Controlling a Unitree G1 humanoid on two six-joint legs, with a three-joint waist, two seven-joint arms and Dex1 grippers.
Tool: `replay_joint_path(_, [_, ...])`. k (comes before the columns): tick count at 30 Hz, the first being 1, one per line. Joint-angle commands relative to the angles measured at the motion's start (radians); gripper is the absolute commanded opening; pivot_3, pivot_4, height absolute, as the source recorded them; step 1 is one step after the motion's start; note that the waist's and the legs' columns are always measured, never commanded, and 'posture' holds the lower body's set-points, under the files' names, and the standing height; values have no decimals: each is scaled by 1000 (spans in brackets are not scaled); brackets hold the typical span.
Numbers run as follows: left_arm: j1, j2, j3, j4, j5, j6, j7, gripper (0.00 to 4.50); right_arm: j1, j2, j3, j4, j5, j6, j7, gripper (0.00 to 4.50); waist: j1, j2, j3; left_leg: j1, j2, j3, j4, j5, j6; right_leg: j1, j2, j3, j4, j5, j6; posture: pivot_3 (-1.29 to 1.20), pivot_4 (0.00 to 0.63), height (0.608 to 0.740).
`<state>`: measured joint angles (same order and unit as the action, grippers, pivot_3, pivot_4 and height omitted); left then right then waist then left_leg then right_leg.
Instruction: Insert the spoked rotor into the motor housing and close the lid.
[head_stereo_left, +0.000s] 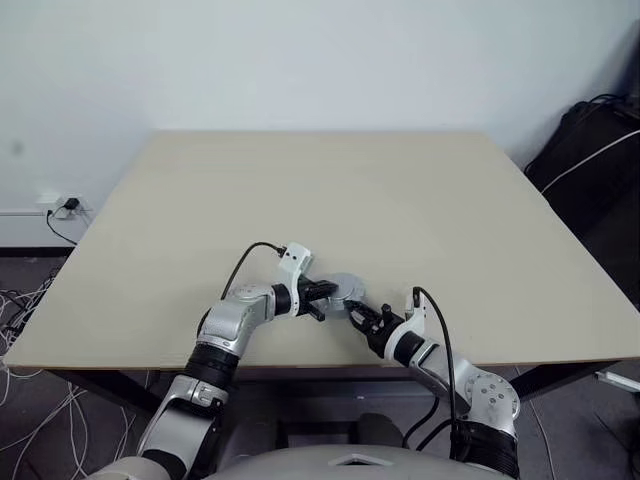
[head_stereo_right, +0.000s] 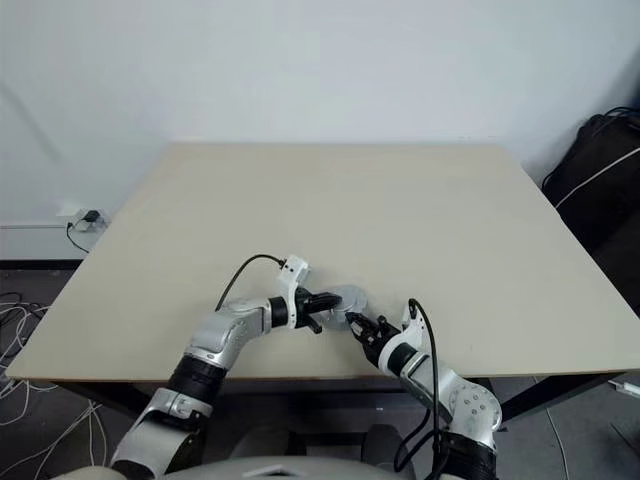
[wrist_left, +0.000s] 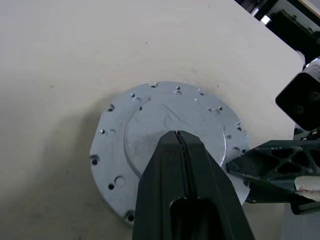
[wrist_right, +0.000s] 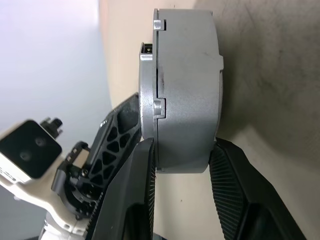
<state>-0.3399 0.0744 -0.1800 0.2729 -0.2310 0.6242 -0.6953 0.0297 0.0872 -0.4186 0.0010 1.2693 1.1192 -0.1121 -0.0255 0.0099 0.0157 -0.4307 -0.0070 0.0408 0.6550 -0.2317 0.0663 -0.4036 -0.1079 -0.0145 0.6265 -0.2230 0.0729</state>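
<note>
- Motor housing (wrist_right: 187, 90) sits on table (head_stereo_left: 330, 190) near front edge, btwn the two grippers; grey outer shell visible.
- Lid (wrist_left: 165, 135) on top of housing, smooth grey face w/ small holes up.
- Left gripper (wrist_left: 179, 137): fingers pressed together, tips resting on lid centre.
- Right gripper (wrist_right: 182, 167): fingers clamped on housing's rim, one on top, one underneath.

A beige table (head_stereo_left: 330, 190) fills the frame's middle; white wall (head_stereo_left: 300, 60) above, wall socket (head_stereo_left: 58, 205) at left, black bag (head_stereo_left: 590, 150) upper right.
</note>
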Motion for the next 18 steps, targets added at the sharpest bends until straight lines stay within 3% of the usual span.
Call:
replay_joint_path(1, [38,-30,54,-124,-44,-33,58,0,-10,45,8,-35,18,-66,-9,1229,-1,1,1,0,0,0,0,0,0,-1,0,0,0,0,0,0,0,740])
replay_joint_path(10, [263,-147,249,-523,-237,-62,242,0,9,28,37,-49,38,-86,-7,1229,5,1,3,-6,0,1,-1,0,0,-6,-1,0,-2,2,-4,0,0,740])
replay_joint_path(17, [493,-207,316,-603,-501,7,260,0,-23,17,62,-82,94,-80,34,1229,5,1,7,-7,0,2,-1,0,0,-7,0,0,-2,2,-3,0,0,740])
replay_joint_path(18, [518,-215,318,-598,-533,16,271,180,-30,17,65,-87,101,-80,35,1229,4,2,9,-7,0,2,-1,0,0,-7,0,0,-3,1,-2,0,0,740])
